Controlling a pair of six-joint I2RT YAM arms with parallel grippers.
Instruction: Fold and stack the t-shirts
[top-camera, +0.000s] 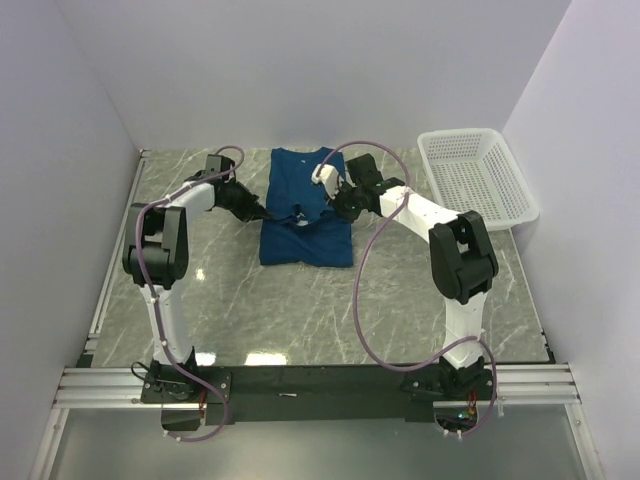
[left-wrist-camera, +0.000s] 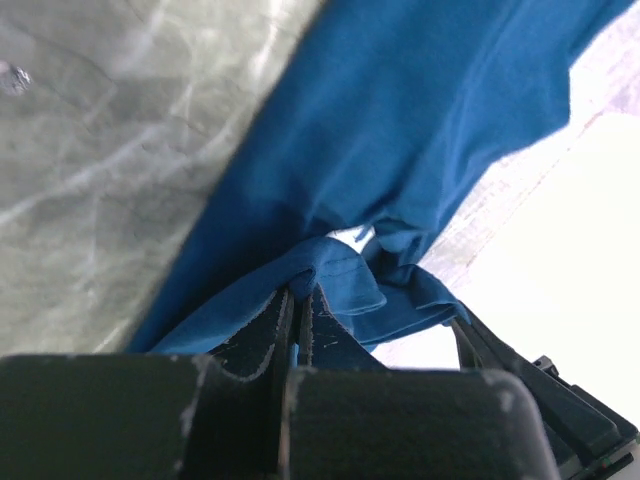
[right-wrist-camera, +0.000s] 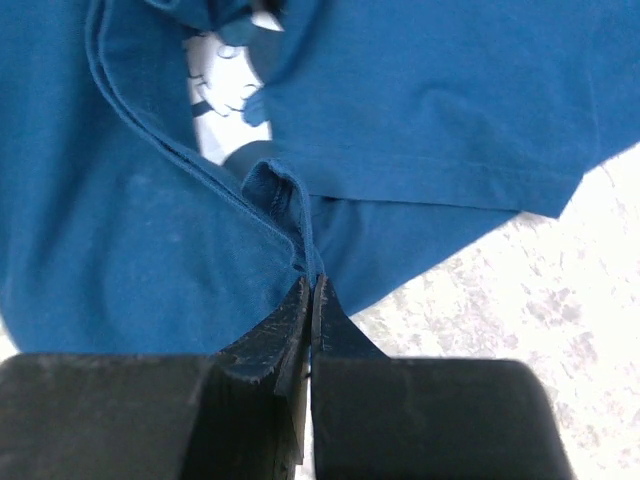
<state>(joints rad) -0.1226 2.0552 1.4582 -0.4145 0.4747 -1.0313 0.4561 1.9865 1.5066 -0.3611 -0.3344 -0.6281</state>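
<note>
Together, left tool (left-wrist-camera: 297, 300) and right tool (right-wrist-camera: 311, 290) pinch the t-shirt (top-camera: 300, 242), seemingly its hem.

On the table (top-camera: 300, 310) the t-shirt (top-camera: 300, 175) lies toward 12 o'clock, near half doubled over, left gripper (top-camera: 262, 213) at its 9 o'clock edge, right gripper (top-camera: 330, 210) at its 3 o'clock edge, both pinching cloth, basket (top-camera: 459, 134) apart at its 2 o'clock.

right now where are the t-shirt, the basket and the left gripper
t-shirt (top-camera: 300, 172), top view, flat far part of the cloth
basket (top-camera: 478, 185), top view, bare mesh floor
left gripper (left-wrist-camera: 297, 298), left wrist view, between its fingertips, shut on the cloth's edge
</note>
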